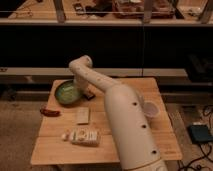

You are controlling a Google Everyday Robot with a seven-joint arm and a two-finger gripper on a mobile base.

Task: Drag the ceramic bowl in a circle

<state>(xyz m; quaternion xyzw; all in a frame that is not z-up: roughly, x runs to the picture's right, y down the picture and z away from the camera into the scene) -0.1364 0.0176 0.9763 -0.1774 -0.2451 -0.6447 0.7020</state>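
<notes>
The green ceramic bowl (66, 93) sits near the back left corner of the wooden table (165, 145). My white arm reaches from the front of the view across the table, bends at the back, and comes down at the bowl's right rim. The gripper (85, 94) is at that rim, touching or just beside the bowl. The arm's wrist hides most of the gripper.
A small white cup (151, 109) stands at the table's right side. A red object (50, 112) lies at the left edge. A tan packet (83, 115) and a lying white bottle (82, 136) are in front of the bowl. A dark shelf unit stands behind the table.
</notes>
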